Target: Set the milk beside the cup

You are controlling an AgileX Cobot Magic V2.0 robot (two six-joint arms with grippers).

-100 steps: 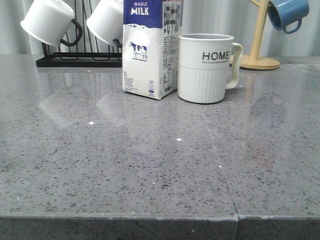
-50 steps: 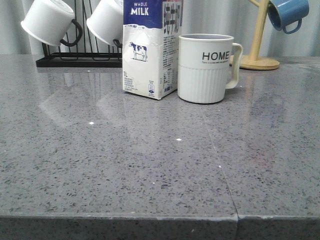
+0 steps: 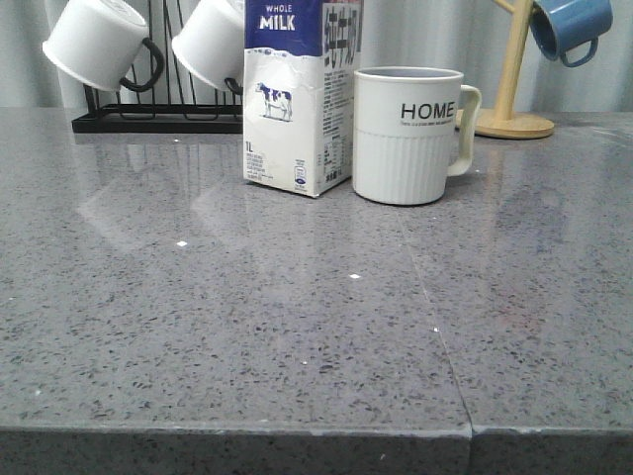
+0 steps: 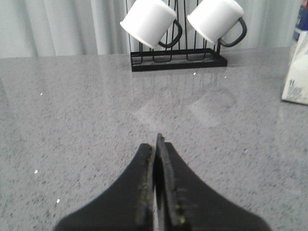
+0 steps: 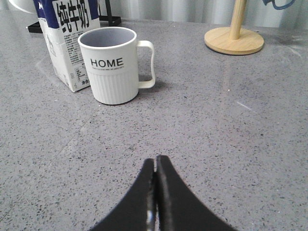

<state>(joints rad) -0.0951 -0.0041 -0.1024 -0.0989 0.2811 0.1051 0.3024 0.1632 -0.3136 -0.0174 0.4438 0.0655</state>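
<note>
- On the speckled grey stone table [image 3: 247, 327], the milk [image 3: 297, 99] stands upright just left of the cup [image 3: 407, 136].
- Behind the cup, pale curtains [image 3: 425, 30] hang.
- Left gripper [image 4: 157, 144] and right gripper [image 5: 155, 166] are both pressed closed, empty, well short of the cup.

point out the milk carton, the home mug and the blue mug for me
milk carton [image 3: 287, 109], front view, on the white face by the cow picture
HOME mug [image 3: 406, 148], front view, on the ribbed lower body
blue mug [image 3: 569, 25], front view, on its side wall, hanging from the wooden stand
</note>
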